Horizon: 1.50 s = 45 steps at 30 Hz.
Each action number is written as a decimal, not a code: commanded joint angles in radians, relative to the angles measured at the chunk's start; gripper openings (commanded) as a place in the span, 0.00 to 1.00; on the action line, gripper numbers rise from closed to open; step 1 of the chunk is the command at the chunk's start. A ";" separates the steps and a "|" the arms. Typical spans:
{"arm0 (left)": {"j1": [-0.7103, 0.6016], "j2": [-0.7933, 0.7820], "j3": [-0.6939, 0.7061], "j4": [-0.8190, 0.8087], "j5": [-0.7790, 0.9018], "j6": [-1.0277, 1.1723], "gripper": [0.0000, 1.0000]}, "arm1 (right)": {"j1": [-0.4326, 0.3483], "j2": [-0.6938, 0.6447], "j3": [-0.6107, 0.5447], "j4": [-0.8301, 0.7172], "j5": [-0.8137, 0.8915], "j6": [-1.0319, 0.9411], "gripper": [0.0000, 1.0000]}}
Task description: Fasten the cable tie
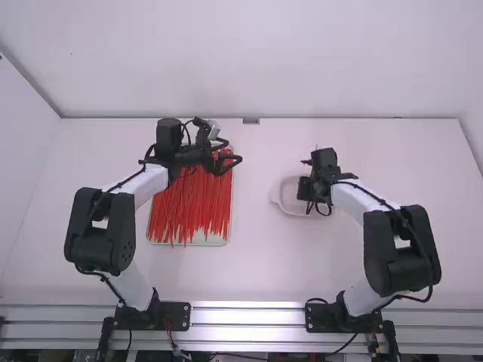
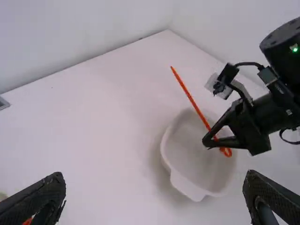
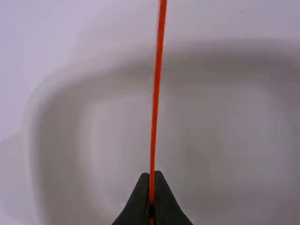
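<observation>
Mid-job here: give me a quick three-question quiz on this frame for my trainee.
1. True or false: the right gripper is shut on a single cable tie.
2. The held tie hangs over which thing? A) white bowl B) metal pan C) cardboard box
3. Fill in: the left gripper, above the tray of red ties, is ____ (open or shut).
Key: 1 true; 2 A; 3 open.
</observation>
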 commanded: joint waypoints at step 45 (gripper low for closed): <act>0.008 -0.525 0.003 -0.551 -0.389 0.101 0.99 | -0.019 -0.546 0.074 -0.319 0.053 -0.082 0.98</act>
